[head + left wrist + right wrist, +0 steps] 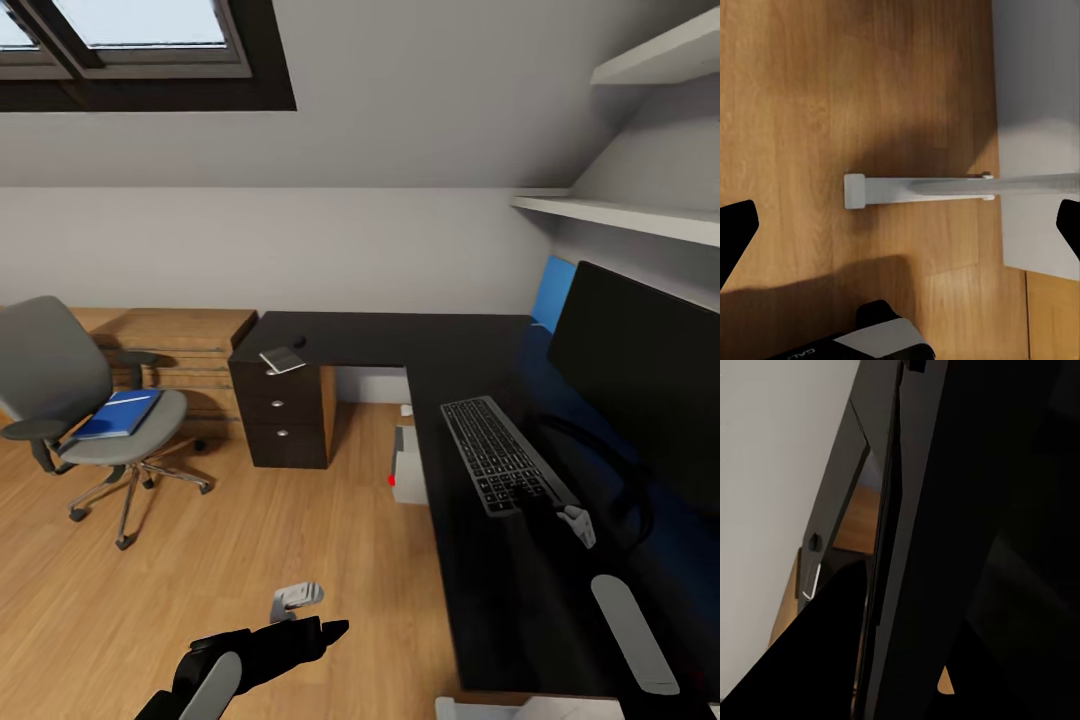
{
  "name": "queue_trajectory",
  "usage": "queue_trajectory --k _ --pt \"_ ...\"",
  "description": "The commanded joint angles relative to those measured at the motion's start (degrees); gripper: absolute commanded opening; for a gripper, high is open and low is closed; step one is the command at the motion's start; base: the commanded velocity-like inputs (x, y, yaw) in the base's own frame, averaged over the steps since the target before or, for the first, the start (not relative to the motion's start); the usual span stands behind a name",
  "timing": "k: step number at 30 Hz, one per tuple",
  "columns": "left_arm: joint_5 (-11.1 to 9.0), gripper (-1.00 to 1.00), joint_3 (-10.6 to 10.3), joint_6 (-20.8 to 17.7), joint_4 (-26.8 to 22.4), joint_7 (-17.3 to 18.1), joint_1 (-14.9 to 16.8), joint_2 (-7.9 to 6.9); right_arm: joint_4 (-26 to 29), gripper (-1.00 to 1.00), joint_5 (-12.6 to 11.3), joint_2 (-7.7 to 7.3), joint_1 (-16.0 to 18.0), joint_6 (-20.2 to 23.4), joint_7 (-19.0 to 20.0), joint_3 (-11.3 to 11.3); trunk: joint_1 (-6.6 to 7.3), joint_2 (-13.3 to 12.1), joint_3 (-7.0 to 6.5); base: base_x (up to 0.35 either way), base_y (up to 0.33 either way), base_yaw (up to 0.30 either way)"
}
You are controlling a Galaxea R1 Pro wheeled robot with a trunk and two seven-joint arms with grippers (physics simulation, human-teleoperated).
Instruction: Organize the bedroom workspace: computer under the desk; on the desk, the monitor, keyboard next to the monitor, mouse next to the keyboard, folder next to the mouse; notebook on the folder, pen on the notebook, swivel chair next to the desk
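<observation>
Faced the desk (400, 335) with the right gripper (575, 522) down at the near end of the keyboard (495, 450), on the desk top before the monitor (650, 385). Could not tell whether its fingers were spread, pressed together or pinching anything; too dark and blurred in the right wrist view as well. Held the left gripper (900, 225) off the desk's open side, over the floor, with fingers spread wide and nothing between them.

Found the mouse (298, 342) and the notebook (283, 361) at the desk's far corner above the drawers, well apart from the keyboard. Found the folder (120, 412) on the seat of the swivel chair (60, 385), well clear of the desk. Found the computer (408, 468) under the desk.

Judged the main risks as these:
- Could shove the keyboard askew or off the desk edge by pressing on one end only.
- Could clip the monitor stand with the right arm, working so close beside it.
- Could roll the swivel chair away on its castors when reaching for the folder, and so spill it.
</observation>
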State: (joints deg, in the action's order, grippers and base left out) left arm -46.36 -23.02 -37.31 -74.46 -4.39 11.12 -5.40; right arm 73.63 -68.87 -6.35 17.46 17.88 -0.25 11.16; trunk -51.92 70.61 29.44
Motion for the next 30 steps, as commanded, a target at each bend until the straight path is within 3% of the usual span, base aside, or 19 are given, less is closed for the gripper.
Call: queue_trajectory --k 1,30 --pt "-0.56 1.0 -0.13 -0.13 -0.08 -0.45 0.04 -0.05 0.02 -1.0 -0.38 0.01 0.03 0.31 -0.05 0.09 0.0 0.04 0.06 -0.001 -0.204 0.0" --pt "-0.58 1.0 -0.13 -0.13 -0.07 -0.44 0.04 -0.05 -0.22 -1.0 -0.39 0.11 0.03 -0.46 -0.1 0.79 0.0 0.04 0.06 0.0 -0.024 0.0"
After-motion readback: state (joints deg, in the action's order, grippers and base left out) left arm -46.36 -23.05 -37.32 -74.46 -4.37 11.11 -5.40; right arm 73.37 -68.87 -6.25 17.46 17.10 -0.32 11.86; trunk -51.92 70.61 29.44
